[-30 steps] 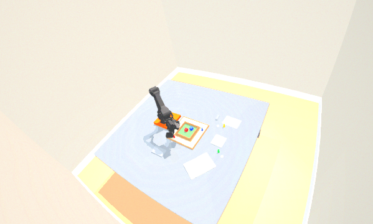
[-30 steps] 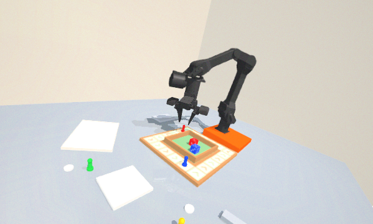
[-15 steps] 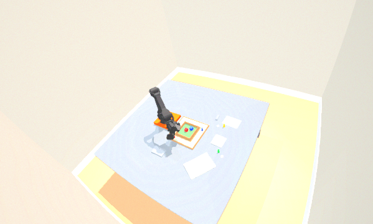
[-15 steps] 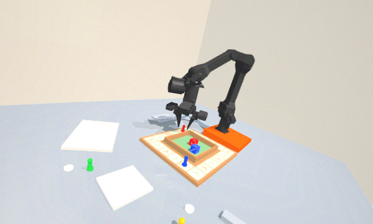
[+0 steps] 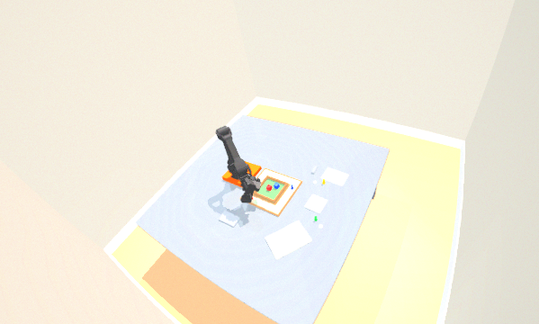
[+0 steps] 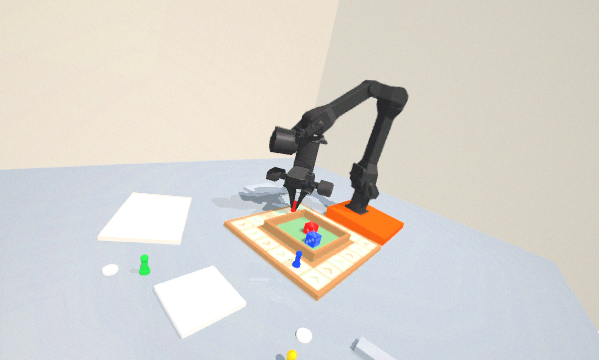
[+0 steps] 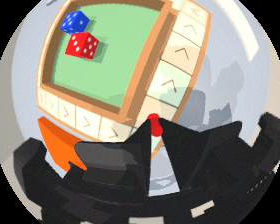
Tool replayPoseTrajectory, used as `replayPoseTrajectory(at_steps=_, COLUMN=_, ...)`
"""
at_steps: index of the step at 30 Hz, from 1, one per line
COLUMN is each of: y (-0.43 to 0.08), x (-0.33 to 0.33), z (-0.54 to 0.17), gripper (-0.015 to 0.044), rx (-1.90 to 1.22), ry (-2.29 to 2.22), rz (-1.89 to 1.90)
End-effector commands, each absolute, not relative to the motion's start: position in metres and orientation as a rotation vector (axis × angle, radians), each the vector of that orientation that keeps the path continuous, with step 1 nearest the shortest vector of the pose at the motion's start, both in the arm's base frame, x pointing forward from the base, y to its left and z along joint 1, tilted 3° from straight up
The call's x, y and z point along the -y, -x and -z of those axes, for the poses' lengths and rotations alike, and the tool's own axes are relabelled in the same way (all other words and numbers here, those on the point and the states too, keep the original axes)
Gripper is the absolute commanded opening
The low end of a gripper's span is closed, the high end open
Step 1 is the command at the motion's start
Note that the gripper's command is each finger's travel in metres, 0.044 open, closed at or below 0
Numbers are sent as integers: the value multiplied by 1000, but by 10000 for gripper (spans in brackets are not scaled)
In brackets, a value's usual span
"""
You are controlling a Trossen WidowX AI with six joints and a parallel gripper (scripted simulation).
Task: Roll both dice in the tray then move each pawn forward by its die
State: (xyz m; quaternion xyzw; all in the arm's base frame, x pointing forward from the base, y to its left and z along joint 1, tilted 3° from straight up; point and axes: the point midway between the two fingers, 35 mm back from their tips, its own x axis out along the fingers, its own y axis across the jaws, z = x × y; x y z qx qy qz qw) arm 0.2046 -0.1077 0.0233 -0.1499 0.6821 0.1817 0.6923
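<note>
My gripper (image 5: 249,199) (image 6: 294,205) (image 7: 153,121) is nearly closed, its fingertips on either side of the red pawn (image 6: 293,207) (image 7: 156,129), at the board's corner near the arm. The fingers hide part of this pawn. The red die (image 5: 269,187) (image 6: 310,228) (image 7: 81,46) and blue die (image 5: 276,185) (image 6: 313,239) (image 7: 74,22) lie close together on the green floor of the tray (image 6: 289,241) (image 7: 146,57). The blue pawn (image 5: 291,187) (image 6: 297,260) stands upright on the arrow-marked board (image 5: 288,195) (image 6: 329,270) (image 7: 169,85), outside the tray wall.
The orange base (image 5: 254,168) (image 6: 389,226) (image 7: 55,142) adjoins the board. A green pawn (image 5: 316,219) (image 6: 144,265), a yellow pawn (image 5: 323,182) (image 6: 291,355), white discs (image 6: 110,270) and white slabs (image 5: 288,239) (image 6: 146,218) lie beyond the board.
</note>
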Motion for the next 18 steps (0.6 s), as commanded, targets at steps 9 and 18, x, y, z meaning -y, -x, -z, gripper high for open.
replayPoseTrajectory(at_steps=9, y=-208, x=110, z=-39, gripper=0, rx=-1525, ry=334, rz=-405)
replayPoseTrajectory(at_steps=18, y=-214, x=114, z=-84, gripper=0, rx=-1524, ry=334, rz=-404)
